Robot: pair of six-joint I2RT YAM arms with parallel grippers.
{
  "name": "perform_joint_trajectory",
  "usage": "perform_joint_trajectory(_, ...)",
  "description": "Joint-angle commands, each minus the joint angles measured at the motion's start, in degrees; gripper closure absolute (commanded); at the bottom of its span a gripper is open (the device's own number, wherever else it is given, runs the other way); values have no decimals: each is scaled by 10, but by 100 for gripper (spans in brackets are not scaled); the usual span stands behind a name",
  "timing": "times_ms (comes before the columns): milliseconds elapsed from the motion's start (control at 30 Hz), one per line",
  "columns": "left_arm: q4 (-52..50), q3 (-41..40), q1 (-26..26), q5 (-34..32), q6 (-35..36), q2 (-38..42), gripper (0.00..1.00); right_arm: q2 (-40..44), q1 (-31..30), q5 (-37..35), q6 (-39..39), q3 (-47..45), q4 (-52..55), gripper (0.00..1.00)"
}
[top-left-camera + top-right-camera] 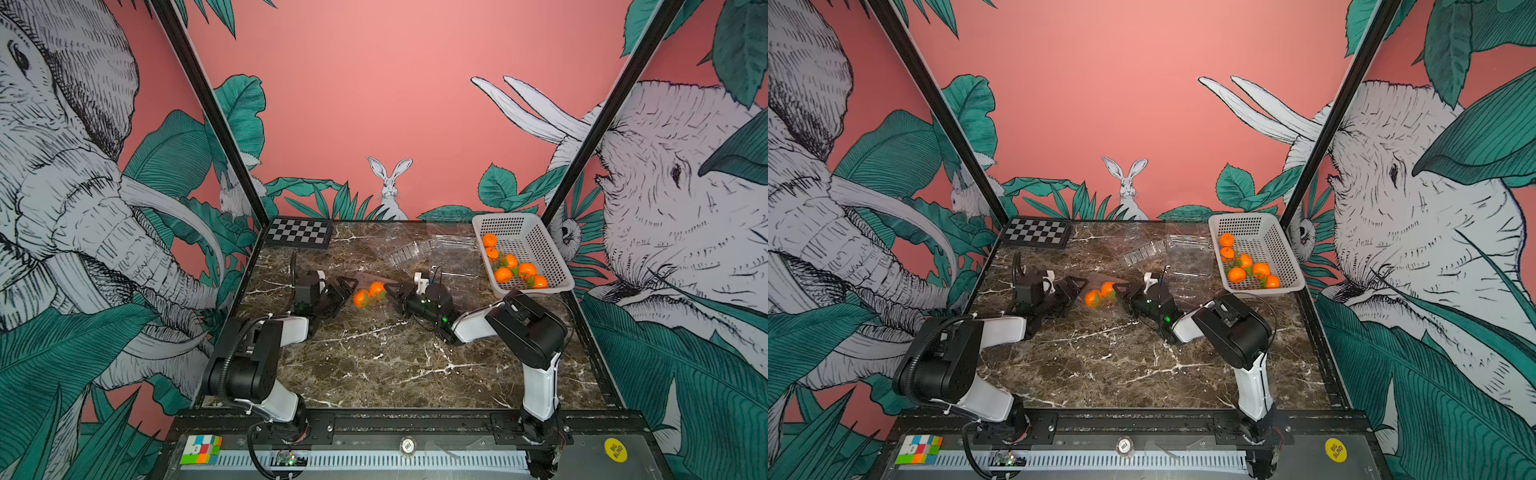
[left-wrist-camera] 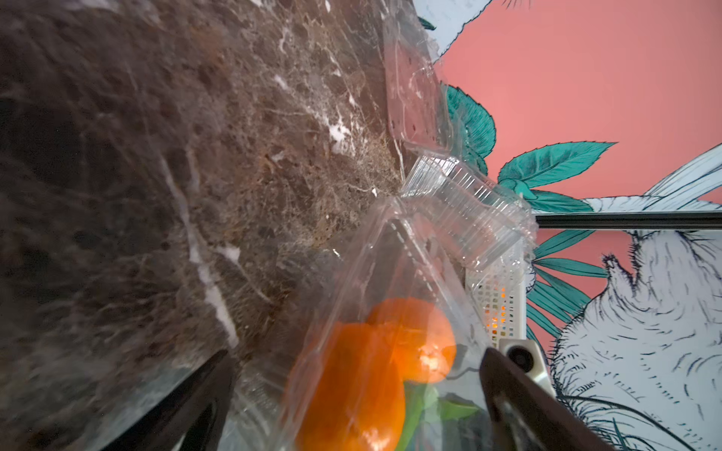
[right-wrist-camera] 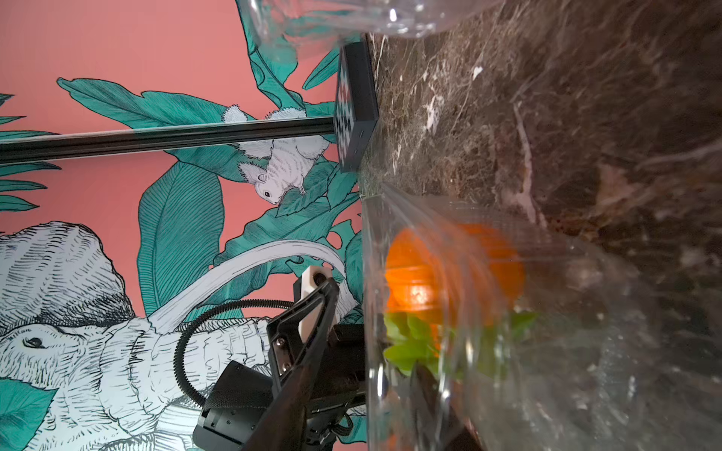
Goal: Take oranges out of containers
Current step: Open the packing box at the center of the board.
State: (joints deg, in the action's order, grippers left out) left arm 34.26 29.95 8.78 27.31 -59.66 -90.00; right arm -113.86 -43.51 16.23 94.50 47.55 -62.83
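Two oranges (image 1: 361, 298) (image 1: 377, 289) with green leaves lie mid-table inside a clear container (image 2: 390, 250), between my two grippers. In both top views they sit side by side (image 1: 1093, 298). My left gripper (image 1: 348, 296) is open wide, and the left wrist view shows its fingers (image 2: 218, 390) on either side of the container's end with the oranges (image 2: 351, 390). My right gripper (image 1: 390, 297) is at the opposite end. In the right wrist view one finger is outside the clear wall (image 3: 367, 273) and the other shows through the plastic. Whether they pinch it is unclear.
Two empty clear containers (image 1: 409, 251) (image 1: 453, 253) lie open at the back. A white perforated basket (image 1: 505, 216) at the back right holds several oranges (image 1: 515, 266). A chessboard (image 1: 299, 232) lies at the back left, and a colour cube (image 1: 201, 449) sits on the front ledge.
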Motion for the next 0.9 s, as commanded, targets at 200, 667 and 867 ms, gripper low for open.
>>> perform_joint_trajectory(200,95,0,19,0,-50,-14,1,-34,-2,4,1,38,-41,58)
perform_joint_trajectory(667,100,-3,81,-38,-68,3,1,-71,-2,4,51,59,-127,59)
perform_joint_trajectory(867,118,-16,90,-48,-88,19,1,-77,-2,1,54,61,-126,60)
